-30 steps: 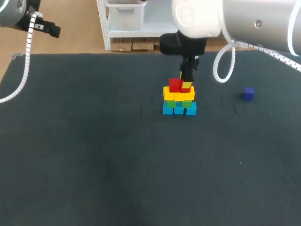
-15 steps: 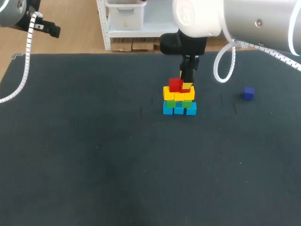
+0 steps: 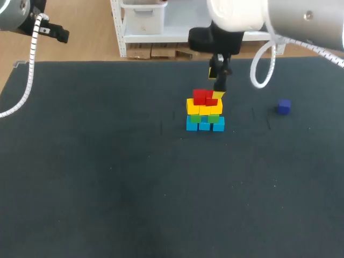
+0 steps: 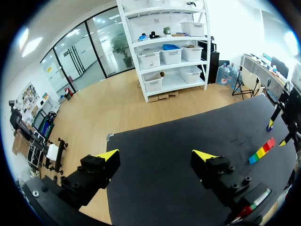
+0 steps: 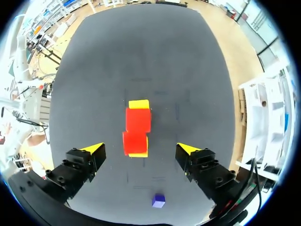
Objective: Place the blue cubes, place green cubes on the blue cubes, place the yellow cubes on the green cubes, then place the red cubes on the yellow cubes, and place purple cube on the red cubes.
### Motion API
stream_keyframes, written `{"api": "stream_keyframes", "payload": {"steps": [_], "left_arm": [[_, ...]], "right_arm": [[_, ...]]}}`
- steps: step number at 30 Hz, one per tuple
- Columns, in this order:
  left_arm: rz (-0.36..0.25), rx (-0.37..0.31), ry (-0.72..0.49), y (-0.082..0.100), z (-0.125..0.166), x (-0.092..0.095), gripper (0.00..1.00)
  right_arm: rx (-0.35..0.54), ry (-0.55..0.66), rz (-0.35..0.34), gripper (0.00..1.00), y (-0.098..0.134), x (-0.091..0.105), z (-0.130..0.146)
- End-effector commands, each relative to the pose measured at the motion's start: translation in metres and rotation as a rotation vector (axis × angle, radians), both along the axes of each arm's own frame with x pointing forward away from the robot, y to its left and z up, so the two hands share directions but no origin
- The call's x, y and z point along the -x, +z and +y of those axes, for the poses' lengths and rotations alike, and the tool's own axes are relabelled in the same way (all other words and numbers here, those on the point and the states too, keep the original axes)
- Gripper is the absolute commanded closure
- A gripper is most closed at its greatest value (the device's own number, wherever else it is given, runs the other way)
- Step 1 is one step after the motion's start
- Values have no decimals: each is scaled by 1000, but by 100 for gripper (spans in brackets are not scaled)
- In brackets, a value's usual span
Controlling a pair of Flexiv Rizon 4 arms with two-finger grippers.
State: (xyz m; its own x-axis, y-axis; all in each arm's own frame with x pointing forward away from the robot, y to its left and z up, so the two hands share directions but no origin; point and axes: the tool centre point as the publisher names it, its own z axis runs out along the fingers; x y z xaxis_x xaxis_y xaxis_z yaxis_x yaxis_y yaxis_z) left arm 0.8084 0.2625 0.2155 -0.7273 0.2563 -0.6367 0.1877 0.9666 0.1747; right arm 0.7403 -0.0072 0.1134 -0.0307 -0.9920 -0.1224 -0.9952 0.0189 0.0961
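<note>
— Step?
— Small red cubes (image 3: 204, 97) top the stack (image 3: 205, 116), frame centre; purple's turn. Small purple cube (image 3: 284, 106) lies alone, right of frame
— Fingers?
— Left gripper (image 4: 155, 157), right gripper (image 3: 217, 85): both spread, empty; right should fetch it

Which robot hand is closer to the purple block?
Right. The right gripper is above the cube tower, near the purple cube; the left gripper sits far off at the table's left corner.

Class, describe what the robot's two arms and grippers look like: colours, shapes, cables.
The right arm is thick, white and silver, with a black wrist and a looping white ribbed cable. The left arm is grey with a like cable. The left gripper and right gripper have blocky black fingers with yellow wedge tips.
</note>
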Motion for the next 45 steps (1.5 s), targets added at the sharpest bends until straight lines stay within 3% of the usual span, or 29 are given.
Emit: {"api": "stream_keyframes", "payload": {"steps": [1,12,25,29,32,35,37,45], "left_arm": [[0,2,-2,0,1,0,0],[0,2,-2,0,1,0,0],[0,2,-2,0,1,0,0],[0,2,-2,0,1,0,0],[0,2,-2,0,1,0,0],[0,2,-2,0,1,0,0],[0,2,-2,0,1,0,0],[0,2,-2,0,1,0,0]], "right_arm": [[-19,-45,-42,0,11,7,-24],[10,-162,-68,0,17,8,-73],[158,-312,-102,0,-6,11,-130],[151,-332,-96,0,-14,12,-144],[147,-361,-98,8,-21,9,-158],[144,-392,-108,6,-27,5,-172],[151,-419,-115,0,-31,2,-181],[123,-396,-88,0,-50,-10,-196]]}}
